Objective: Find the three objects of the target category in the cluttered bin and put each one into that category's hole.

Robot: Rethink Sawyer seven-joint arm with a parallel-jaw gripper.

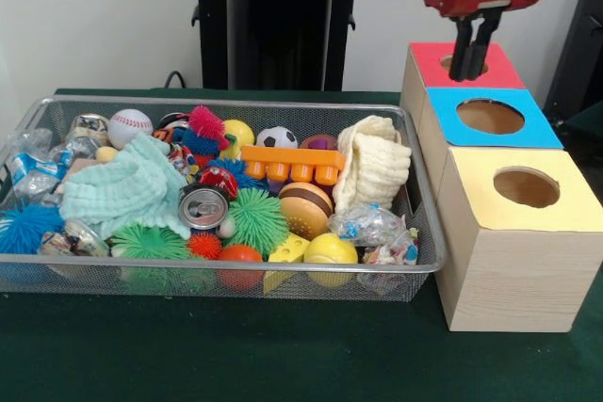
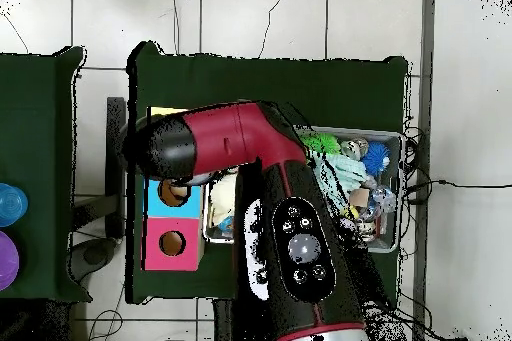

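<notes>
My gripper [image 1: 469, 72] hangs over the yellow-topped and blue-topped boxes, its tips well above them. The fingers stand close together and look shut, with nothing visible between them. Beside the red-topped box stand the blue-topped box [image 1: 532, 124] and the yellow-topped box [image 1: 565, 204], each with a hole. The wire bin [image 1: 426, 233] holds a jumble: a baseball [image 1: 129, 125], a soccer ball [image 1: 276, 137], a toy burger [image 1: 305, 209], a drink can [image 1: 203, 206], a green spiky ball [image 1: 256, 220] and a cream knit cloth [image 1: 373, 168]. In the overhead view the arm [image 2: 285, 227] hides the gripper.
A mint cloth [image 1: 122, 190] covers the bin's left middle. An orange toy block [image 1: 292, 163], a yellow cheese wedge [image 1: 290, 251] and bagged candies [image 1: 369, 225] also lie in it. The three boxes stand in a row right of the bin on the green table [image 1: 283, 355].
</notes>
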